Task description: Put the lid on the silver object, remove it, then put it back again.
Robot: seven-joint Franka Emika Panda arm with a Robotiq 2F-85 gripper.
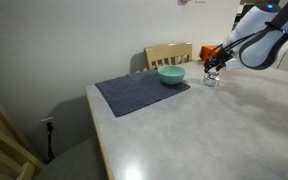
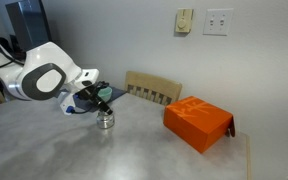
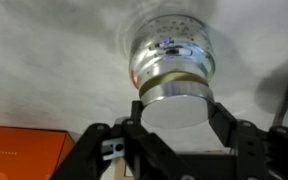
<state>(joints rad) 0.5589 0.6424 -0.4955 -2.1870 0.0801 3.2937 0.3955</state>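
The silver object (image 3: 171, 55) is shiny silver with speckled reflections, the lid (image 3: 174, 103) pale silvery-white, and the hand (image 3: 175, 122) black. The bowl (image 1: 171, 74) is teal, the mat (image 1: 134, 95) dark blue-grey, the box (image 2: 197, 122) orange, and the counter (image 1: 214, 130) pale grey, faintly mottled.

teal bowl (image 1: 171, 74) on grey mat (image 1: 134, 96) | orange box (image 2: 198, 123) on table (image 2: 44, 152) | chair (image 2: 154, 90) behind

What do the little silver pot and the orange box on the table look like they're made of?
Silver pot: likely polished metal with a glossy finish; in the wrist view it mirrors bright spots and its surroundings. Orange box: probably cardboard with a matt finish; flat faces, sharp folded edges, no shine. Neither can be confirmed by look alone.
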